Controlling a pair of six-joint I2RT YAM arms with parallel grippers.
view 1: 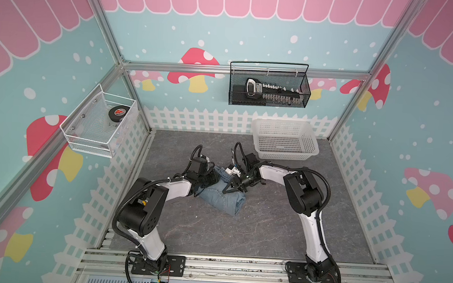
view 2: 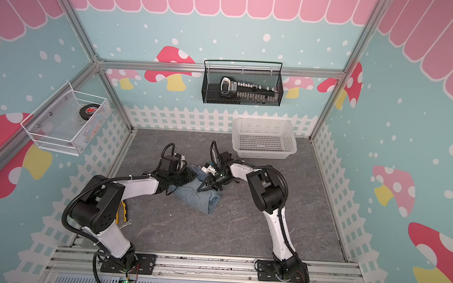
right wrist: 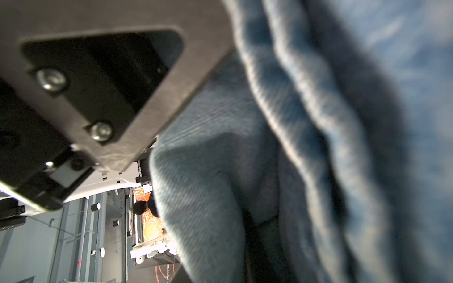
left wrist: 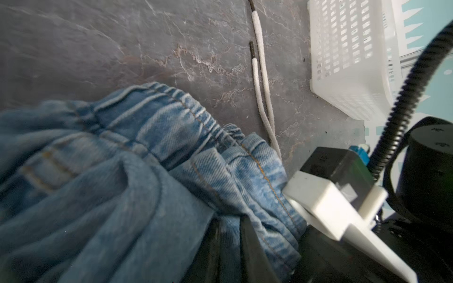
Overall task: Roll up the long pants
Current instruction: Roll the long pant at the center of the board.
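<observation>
Pants (view 1: 224, 198) lie bundled on the surface (view 1: 269, 217), directly beneath both end effectors. Left end effector (left wrist: 229, 241) is part open around denim near the waistband (left wrist: 171, 103); right end effector (view 1: 227, 189) is closed, tips on the pants. I expect thick, limp, springy cloth: grip seams.

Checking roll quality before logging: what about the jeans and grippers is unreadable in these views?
Left gripper tips: buried in the long pants' folds; its own arm covers them in both top views.
Right gripper: whether it pinches denim; right wrist view blurred, top views too small.
Roll's layer count: too small.
</observation>
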